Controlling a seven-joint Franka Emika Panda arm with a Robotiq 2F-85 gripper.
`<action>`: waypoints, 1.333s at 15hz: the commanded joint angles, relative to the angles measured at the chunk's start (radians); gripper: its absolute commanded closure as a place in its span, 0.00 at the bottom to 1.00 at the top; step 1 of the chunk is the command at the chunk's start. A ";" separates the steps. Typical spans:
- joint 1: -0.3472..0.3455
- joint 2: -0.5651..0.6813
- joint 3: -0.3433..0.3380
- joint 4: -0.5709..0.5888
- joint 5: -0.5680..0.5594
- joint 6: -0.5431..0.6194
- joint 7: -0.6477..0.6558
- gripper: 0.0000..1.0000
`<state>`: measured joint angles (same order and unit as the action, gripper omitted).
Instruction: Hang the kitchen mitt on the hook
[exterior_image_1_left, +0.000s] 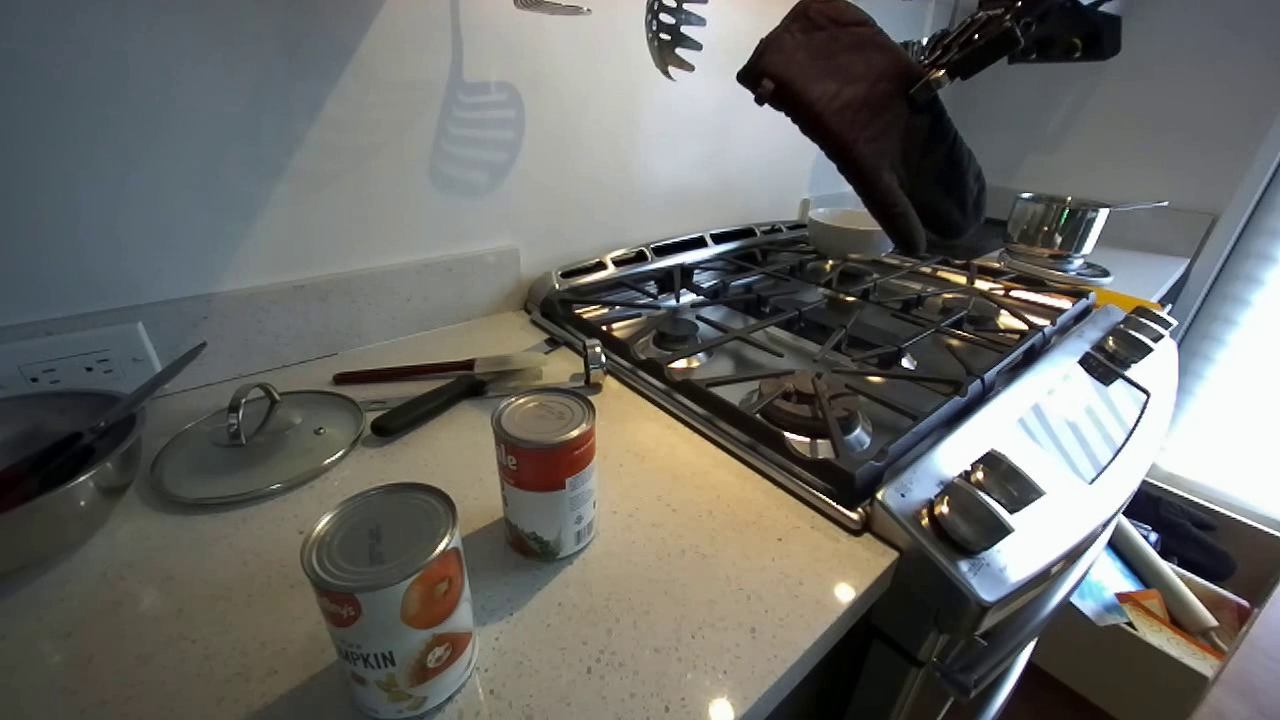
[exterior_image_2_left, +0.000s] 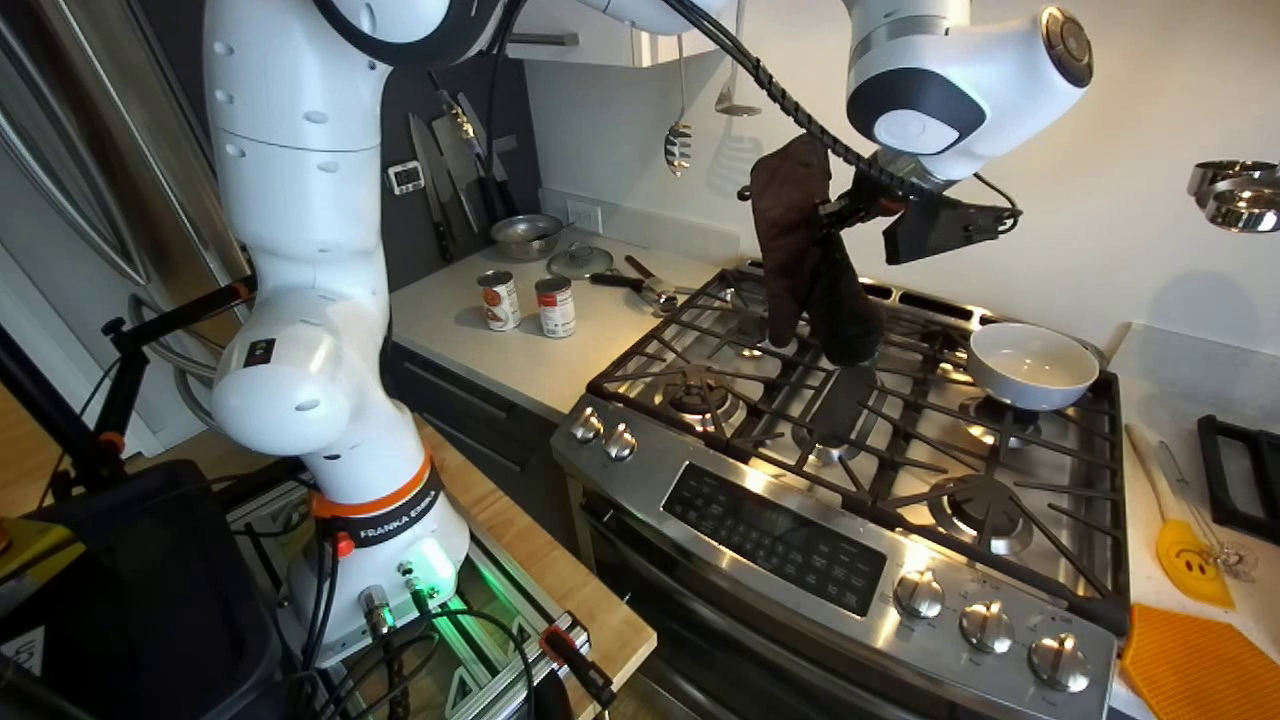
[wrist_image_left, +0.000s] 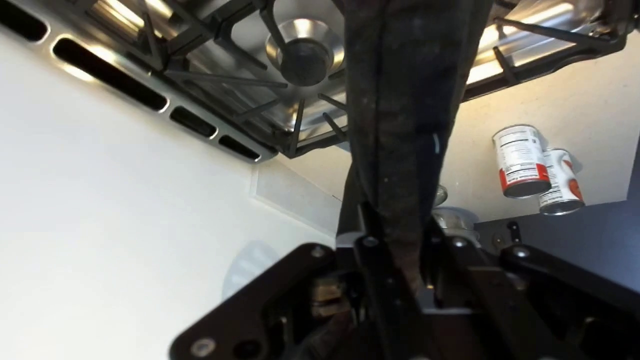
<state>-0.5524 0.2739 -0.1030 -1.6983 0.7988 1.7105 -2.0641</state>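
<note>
Close to the viewer, a white robot arm (exterior_image_2_left: 300, 200) rises in an exterior view and reaches over a steel stove (exterior_image_2_left: 640, 490) beside a pale bench (exterior_image_1_left: 680, 570). Above the stove, a dark brown kitchen mitt (exterior_image_1_left: 870, 120) hangs in mid-air, cuff (exterior_image_1_left: 785, 55) uppermost, its long axis slanting down to the thumb and rounded end. The gripper (wrist_image_left: 400, 220) pinches a fold of its fabric partway along. In both exterior views the cuff lies up and to the picture's left of that grip; the coming move probably turns on carrying this free upper end to the hook. One pronged utensil (exterior_image_1_left: 675, 35) is cut off at the top edge. A small tab (exterior_image_1_left: 763, 92) on the cuff may be a hanging loop, too small to tell. The hook cannot be made out, and the mitt runs out of the wrist view's top edge.
</note>
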 joint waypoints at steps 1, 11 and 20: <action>0.027 -0.066 -0.049 -0.062 0.133 -0.020 -0.175 0.95; 0.055 -0.091 -0.154 -0.101 0.519 -0.256 -0.318 0.95; 0.088 -0.070 -0.176 -0.063 0.537 -0.257 -0.316 0.95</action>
<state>-0.4880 0.2061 -0.2551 -1.7675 1.2781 1.4732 -2.3577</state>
